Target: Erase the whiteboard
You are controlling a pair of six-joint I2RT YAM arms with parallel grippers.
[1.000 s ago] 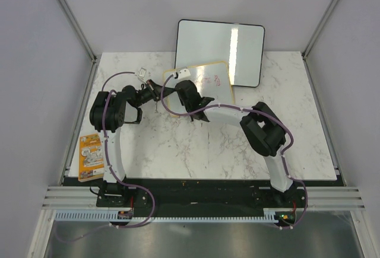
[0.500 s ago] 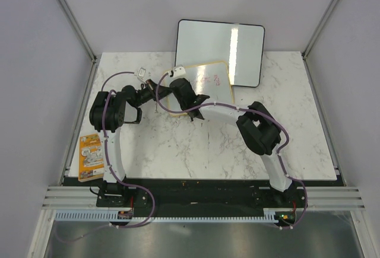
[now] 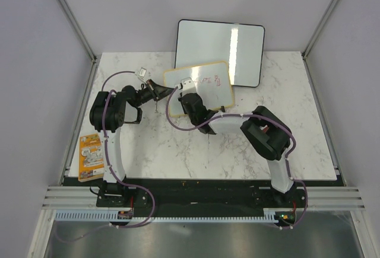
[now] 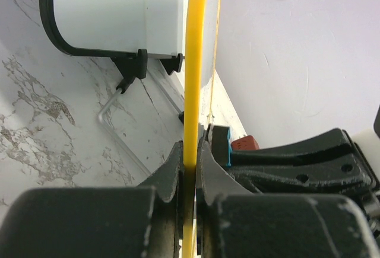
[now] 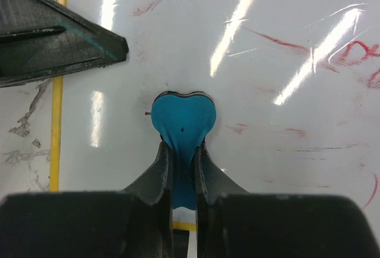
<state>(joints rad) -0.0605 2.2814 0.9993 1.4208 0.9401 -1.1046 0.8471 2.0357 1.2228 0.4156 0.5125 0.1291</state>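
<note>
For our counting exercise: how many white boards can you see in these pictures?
2. The small yellow-framed whiteboard is near the middle of the table, its edge clamped by the left gripper; the larger black-framed board sits behind it at the far edge. None seems hidden.

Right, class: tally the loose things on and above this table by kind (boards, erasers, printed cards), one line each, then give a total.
Boards: 2, the yellow-framed whiteboard and the black-framed board
Erasers: 1, the blue heart-shaped eraser
Printed cards: 1, the orange printed card
Total: 4
</note>
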